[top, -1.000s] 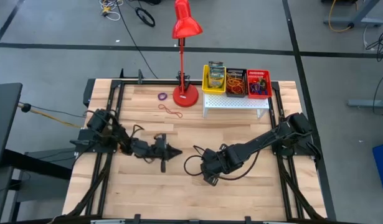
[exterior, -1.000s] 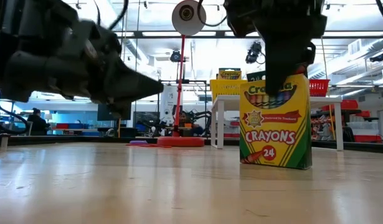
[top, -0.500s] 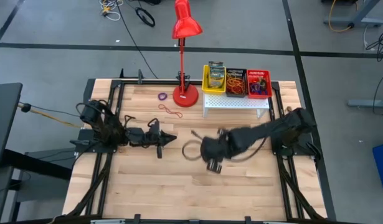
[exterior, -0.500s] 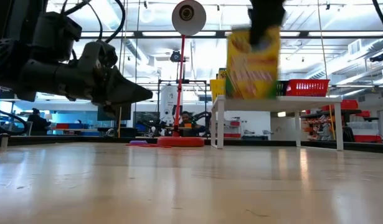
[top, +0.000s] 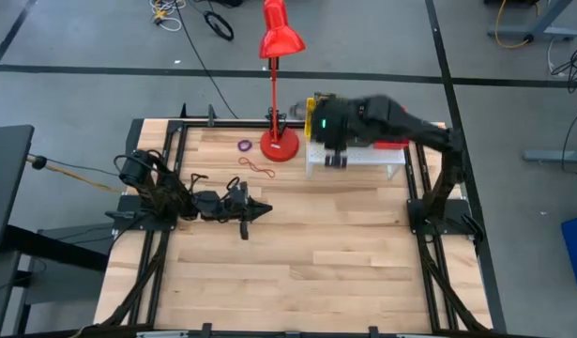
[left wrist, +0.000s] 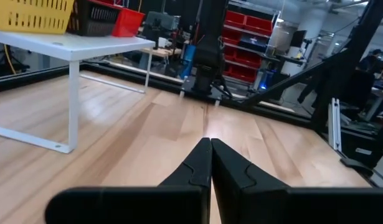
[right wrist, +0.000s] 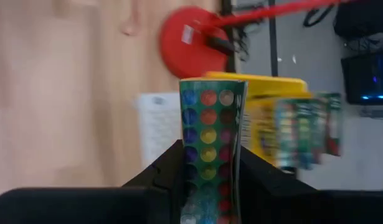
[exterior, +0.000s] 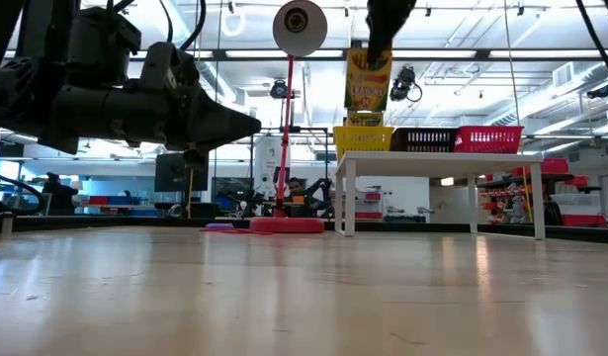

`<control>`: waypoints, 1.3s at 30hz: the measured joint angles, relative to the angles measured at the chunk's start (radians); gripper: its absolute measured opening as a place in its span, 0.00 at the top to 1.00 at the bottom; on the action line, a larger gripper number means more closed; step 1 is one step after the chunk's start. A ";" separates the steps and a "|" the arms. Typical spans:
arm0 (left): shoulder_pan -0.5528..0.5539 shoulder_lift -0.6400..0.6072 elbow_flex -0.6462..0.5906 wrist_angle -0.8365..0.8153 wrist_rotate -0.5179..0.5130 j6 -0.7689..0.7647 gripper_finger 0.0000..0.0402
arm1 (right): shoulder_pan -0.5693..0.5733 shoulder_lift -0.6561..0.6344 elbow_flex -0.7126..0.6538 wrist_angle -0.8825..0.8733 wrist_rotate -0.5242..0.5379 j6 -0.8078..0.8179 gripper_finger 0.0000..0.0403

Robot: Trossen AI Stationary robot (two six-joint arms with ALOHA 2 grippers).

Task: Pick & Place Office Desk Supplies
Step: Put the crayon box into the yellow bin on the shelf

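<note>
My right gripper (right wrist: 210, 155) is shut on a yellow-and-green crayon box (exterior: 368, 79), which it holds high above the yellow basket (exterior: 361, 138) on the white stand (exterior: 437, 158). In the high view the right gripper (top: 318, 117) is over that basket. More crayon boxes (right wrist: 303, 130) stand in the yellow basket (right wrist: 266, 87). A purple rubber band (top: 245, 145) and an orange one (top: 257, 167) lie flat on the table near the lamp base. My left gripper (top: 260, 208) is shut and empty, well above the table at its left middle. My right gripper pinches the crayon box between its two fingers, one on each broad face (right wrist: 186, 149). The narrow side with coloured dots (right wrist: 210, 124) faces the wrist camera. The fingers come from above, pointing down. The box hangs upright below them (exterior: 368, 89), clear of the basket.
The tall red lamp (top: 279, 38) stands on its base (top: 280, 144), just left of the stand. A black basket (exterior: 422, 139) and a red basket (exterior: 491, 138) sit beside the yellow one. Bare wooden tabletop (top: 344, 253) lies in the middle and near side.
My right gripper has lifted the crayon box off the middle of the table. It has carried the box up and toward the far edge, to above the yellow basket, after closing on it. My left gripper has shifted slightly toward the far edge, still shut.
</note>
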 joint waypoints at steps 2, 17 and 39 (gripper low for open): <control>0.005 0.000 0.004 -0.001 0.001 0.002 0.98 | -0.072 0.001 0.000 0.022 -0.036 -0.064 0.74; 0.026 0.001 0.005 -0.007 -0.007 0.002 0.98 | -0.249 0.065 0.000 0.085 -0.188 -0.296 0.74; 0.024 0.002 0.005 -0.016 -0.007 -0.015 0.98 | -0.235 0.124 0.000 0.090 -0.013 -0.263 0.49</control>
